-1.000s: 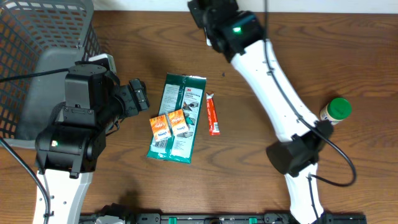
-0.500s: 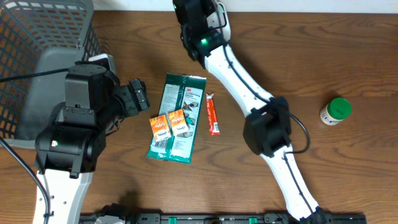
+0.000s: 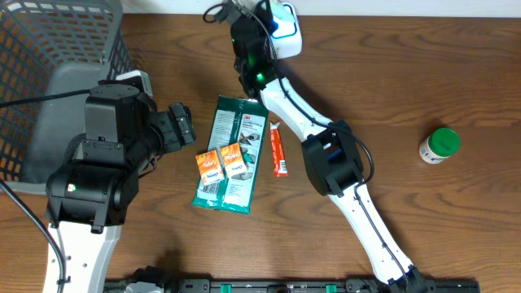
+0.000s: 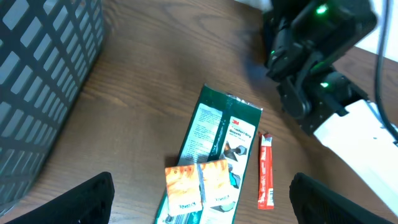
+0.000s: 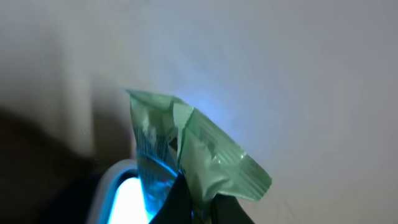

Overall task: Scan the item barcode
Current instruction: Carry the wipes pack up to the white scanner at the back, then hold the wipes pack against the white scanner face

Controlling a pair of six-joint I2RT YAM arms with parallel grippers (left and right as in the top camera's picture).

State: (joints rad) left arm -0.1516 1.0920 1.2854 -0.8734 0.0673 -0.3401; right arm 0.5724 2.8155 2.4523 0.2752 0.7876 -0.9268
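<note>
The scan itself is the step in hand. The right gripper (image 5: 198, 202) is clenched on a small green packet (image 5: 186, 146), holding it just above the glowing blue window of the scanner (image 3: 285, 20), which sits at the table's 12 o'clock edge. In the right wrist view the packet looks crumpled, and no barcode can be made out. The next move probably calls for turning or tilting the packet until its printed code faces the light squarely. The left gripper (image 3: 179, 126) hangs released at 9 o'clock of the large green pack (image 3: 236, 134), grasping nothing. A red stick (image 3: 279, 150) lies just at that pack's 3 o'clock.
</note>
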